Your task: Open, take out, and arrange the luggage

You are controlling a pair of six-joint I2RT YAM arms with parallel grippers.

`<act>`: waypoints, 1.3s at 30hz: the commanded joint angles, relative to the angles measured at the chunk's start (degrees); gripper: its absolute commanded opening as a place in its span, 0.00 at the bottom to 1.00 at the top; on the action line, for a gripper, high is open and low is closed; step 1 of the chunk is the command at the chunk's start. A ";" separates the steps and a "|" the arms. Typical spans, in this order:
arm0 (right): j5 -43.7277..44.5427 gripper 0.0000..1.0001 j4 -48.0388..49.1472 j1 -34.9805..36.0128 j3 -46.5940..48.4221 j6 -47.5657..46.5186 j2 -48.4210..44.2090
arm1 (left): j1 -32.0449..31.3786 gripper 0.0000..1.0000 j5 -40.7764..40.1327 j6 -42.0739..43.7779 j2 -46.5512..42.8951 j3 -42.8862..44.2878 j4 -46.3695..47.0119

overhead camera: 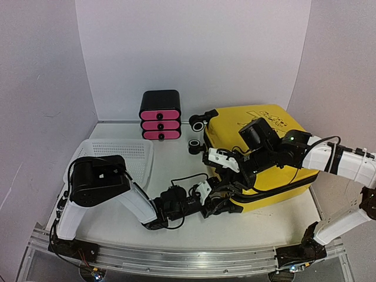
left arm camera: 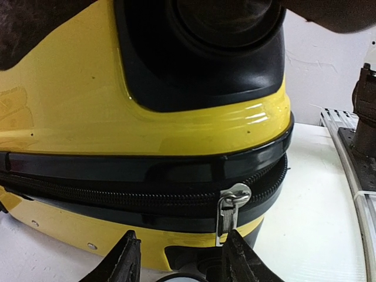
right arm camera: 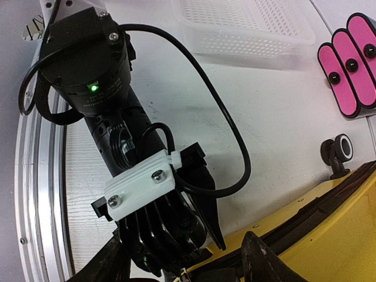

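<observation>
Left tool (left arm camera: 179, 267), parted, lies low at the luggage (left arm camera: 88, 117) zipper pull (left arm camera: 231, 207), seemingly clear; right tool (right arm camera: 183, 244) seems to grip the luggage edge, fingers spread.

Left fingers (left arm camera: 126, 261), right fingers (right arm camera: 261, 263) apart

The luggage (overhead camera: 226, 132) is glossy yellow with a black zipper band (left arm camera: 117, 197) (its pull (left arm camera: 229, 211) is silver). The drawer box (overhead camera: 160, 100) is black with 3 pink fronts. The mesh basket (overhead camera: 134, 154) is white.
</observation>
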 commanded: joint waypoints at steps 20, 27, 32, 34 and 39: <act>-25.44 0.00 -2.00 -13.80 8.59 -2.23 3.44 | -4.52 0.65 9.22 12.06 -2.40 -2.28 11.08; -27.07 0.00 -2.02 -13.83 10.79 1.46 6.31 | -4.68 0.61 -1.57 12.79 1.61 4.37 11.07; -26.99 0.00 -1.90 -13.83 11.81 3.15 5.96 | -4.25 0.59 -14.65 13.18 2.89 6.44 11.12; -27.14 0.00 -1.81 -13.83 12.02 3.24 5.69 | -3.89 0.58 -15.57 12.97 3.57 7.06 11.07; -27.50 0.00 -1.84 -13.83 12.49 3.43 5.42 | -2.84 0.49 -13.78 11.98 4.50 7.76 11.02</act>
